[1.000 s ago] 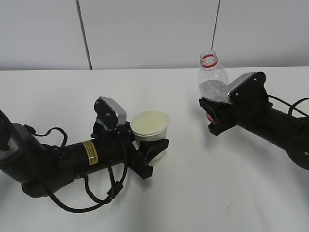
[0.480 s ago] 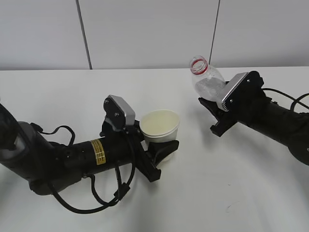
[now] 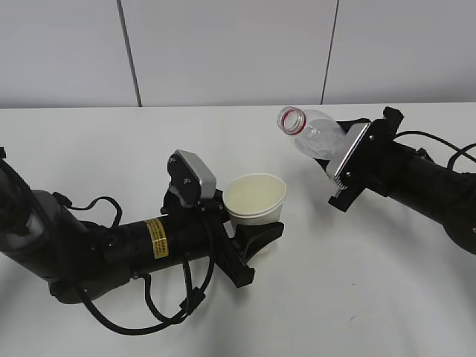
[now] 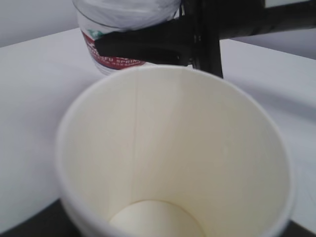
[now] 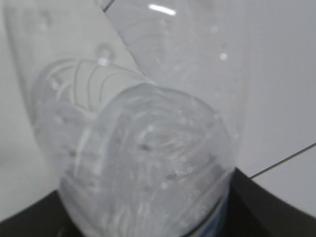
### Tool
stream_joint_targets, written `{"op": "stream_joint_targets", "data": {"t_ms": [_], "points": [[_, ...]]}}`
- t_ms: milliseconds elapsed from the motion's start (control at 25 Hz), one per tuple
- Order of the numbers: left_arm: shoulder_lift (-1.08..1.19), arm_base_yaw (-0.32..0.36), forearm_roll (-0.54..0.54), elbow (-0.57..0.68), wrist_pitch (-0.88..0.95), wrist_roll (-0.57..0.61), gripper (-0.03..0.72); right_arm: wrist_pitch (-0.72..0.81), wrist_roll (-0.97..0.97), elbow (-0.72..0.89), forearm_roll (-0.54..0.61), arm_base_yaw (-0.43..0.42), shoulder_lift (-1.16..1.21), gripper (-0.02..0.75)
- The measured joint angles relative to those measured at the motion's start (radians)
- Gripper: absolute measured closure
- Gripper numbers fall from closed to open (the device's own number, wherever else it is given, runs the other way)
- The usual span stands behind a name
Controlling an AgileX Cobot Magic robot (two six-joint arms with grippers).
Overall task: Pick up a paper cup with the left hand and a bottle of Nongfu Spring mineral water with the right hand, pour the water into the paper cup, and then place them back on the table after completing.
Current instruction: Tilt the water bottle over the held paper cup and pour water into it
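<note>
L black gripper [image 3: 256, 239] pinches the cream-white paper cup [image 3: 256, 199] upright above the plain white table [image 3: 357, 297], R black gripper [image 3: 338, 167] clamps the clear plastic water bottle [image 3: 312, 136], tilted w/ its uncapped red-ringed mouth [image 3: 291, 119] toward the cup, cup interior looks dry.

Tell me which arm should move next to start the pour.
The right. Its pincer holds the bottle tilted, with the open mouth pointing toward the cup but short of it. The left pincer holds the cup upright, and the cup looks empty in the left wrist view.
</note>
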Motion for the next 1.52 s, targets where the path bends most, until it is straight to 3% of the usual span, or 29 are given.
{"op": "stream_joint_targets", "data": {"t_ms": [1520], "points": [[0.0,0.0,0.005,0.0,0.0,0.0,0.298,-0.04,-0.54,-0.017,0.029,0.002,-0.029,0.343]]}}
